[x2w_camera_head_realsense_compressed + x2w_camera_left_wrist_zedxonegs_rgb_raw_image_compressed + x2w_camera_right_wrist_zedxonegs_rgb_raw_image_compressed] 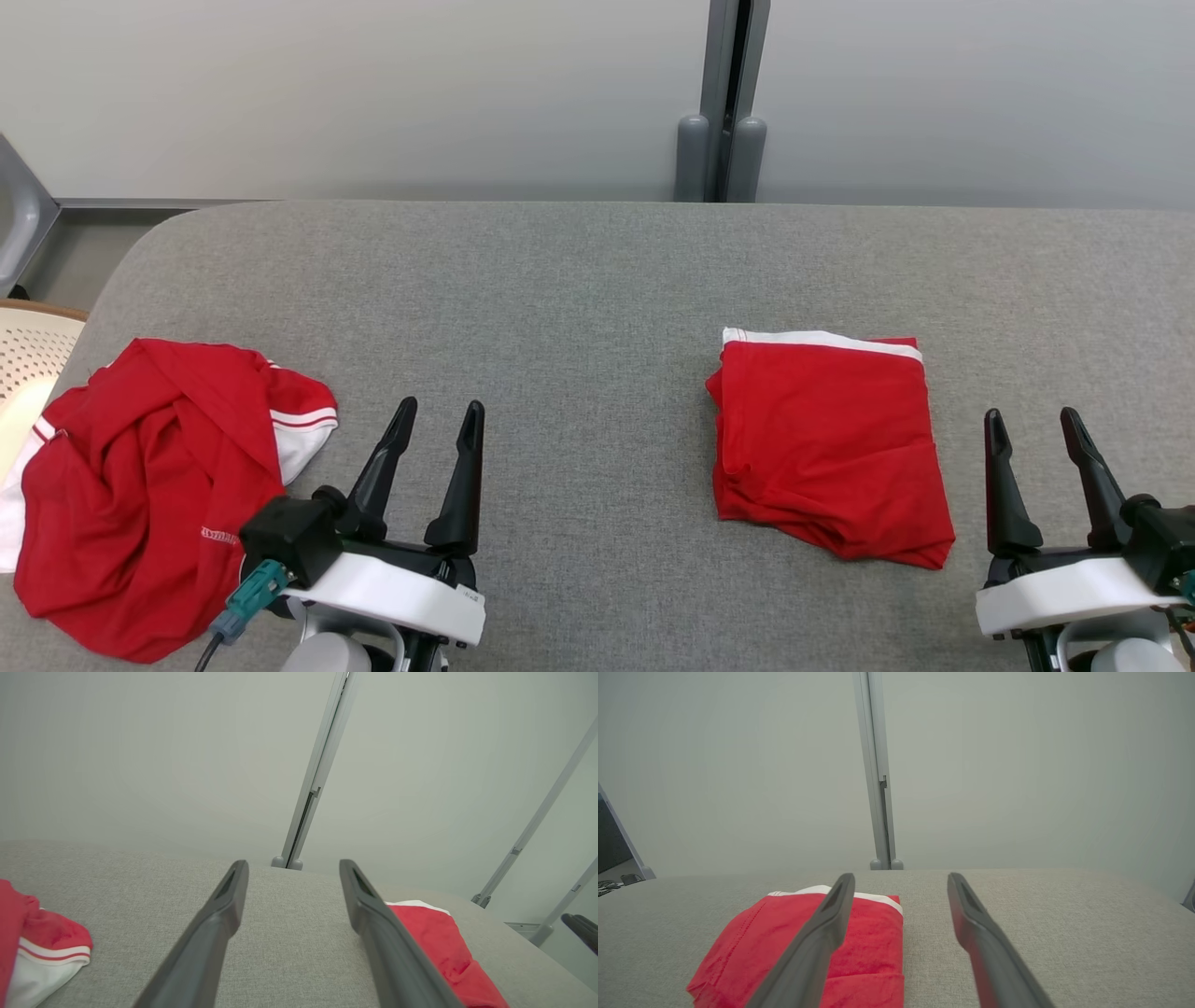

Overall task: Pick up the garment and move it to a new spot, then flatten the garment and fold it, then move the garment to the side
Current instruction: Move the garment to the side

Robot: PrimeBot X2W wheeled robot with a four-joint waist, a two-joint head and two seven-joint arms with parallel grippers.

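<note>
Left gripper (440,409) and right gripper (1030,415) stood empty, jaws wide. Crumpled red-and-white jersey garment (149,485) lay at left edge of grey fabric-covered table (579,280), well apart fr. folded red garment (826,448). Risk: shallow pinch cd drag pile off edge.

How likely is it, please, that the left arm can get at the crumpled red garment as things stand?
Probably yes. The left gripper stands open right beside the crumpled garment, which lies on the grey table to its left, with nothing standing between them.
</note>
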